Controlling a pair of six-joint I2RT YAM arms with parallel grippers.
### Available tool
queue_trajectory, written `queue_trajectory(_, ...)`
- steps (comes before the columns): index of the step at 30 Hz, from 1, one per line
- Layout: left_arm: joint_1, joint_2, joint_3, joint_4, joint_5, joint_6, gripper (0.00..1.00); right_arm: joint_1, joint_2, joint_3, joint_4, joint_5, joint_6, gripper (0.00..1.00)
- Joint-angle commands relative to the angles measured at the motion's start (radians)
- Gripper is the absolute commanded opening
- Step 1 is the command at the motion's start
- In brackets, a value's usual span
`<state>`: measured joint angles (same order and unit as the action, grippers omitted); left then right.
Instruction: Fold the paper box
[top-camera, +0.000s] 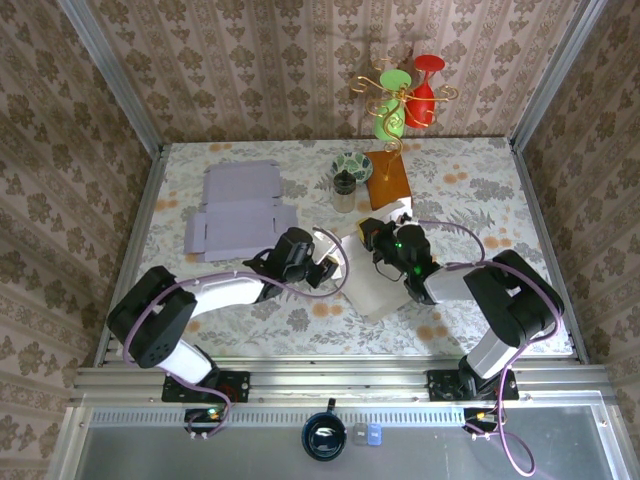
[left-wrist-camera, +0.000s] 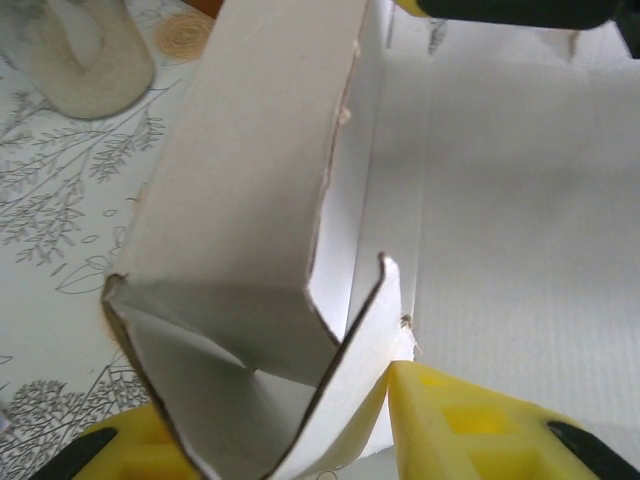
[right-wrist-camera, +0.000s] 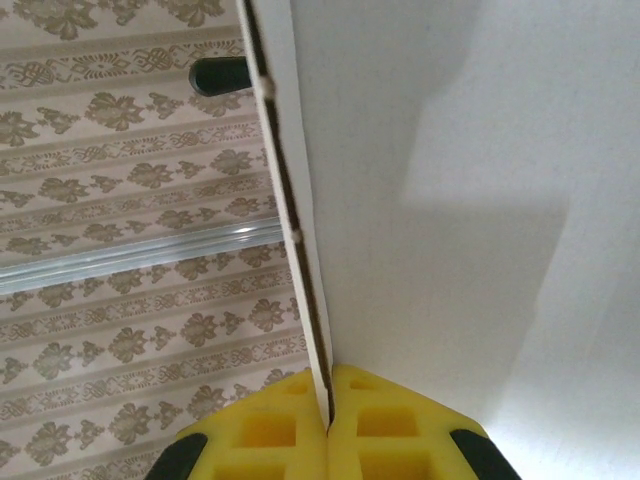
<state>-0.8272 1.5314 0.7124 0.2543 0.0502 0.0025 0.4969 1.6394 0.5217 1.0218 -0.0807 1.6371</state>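
The white paper box lies partly folded at the middle of the table, between my two arms. My left gripper meets it from the left. In the left wrist view its yellow fingers are part open around a doubled-over side wall of the box, which stands up from the flat base panel. My right gripper is at the box's far edge. Seen from the right wrist, my right gripper is pinched shut on a thin upright box panel.
A flat purple cardboard blank lies at the back left. A small jar, a patterned bowl and a brown block stand just behind the box. A wire stand with red and green glasses is at the back.
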Motion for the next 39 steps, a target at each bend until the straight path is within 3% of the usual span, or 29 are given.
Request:
queue_trajectory(1,-0.017,0.026,0.041,0.012,-0.136,-0.039,0.36,0.032,-0.005,-0.02,0.052,0.065,0.051,0.0)
queue_trajectory(9,-0.036,0.06,0.058,0.024,-0.262,-0.123,0.31,0.095,0.007,-0.058,0.13,0.173,0.058,0.0)
queue_trajectory(18,-0.04,0.105,0.065,0.073,-0.289,-0.188,0.28,0.157,0.052,-0.09,0.206,0.311,0.078,0.0)
queue_trajectory(32,-0.052,0.113,0.083,0.081,-0.349,-0.315,0.16,0.218,0.052,-0.01,0.049,0.481,0.13,0.0)
queue_trajectory(39,-0.07,0.113,0.101,0.074,-0.351,-0.378,0.15,0.232,0.064,0.055,-0.013,0.513,0.149,0.0)
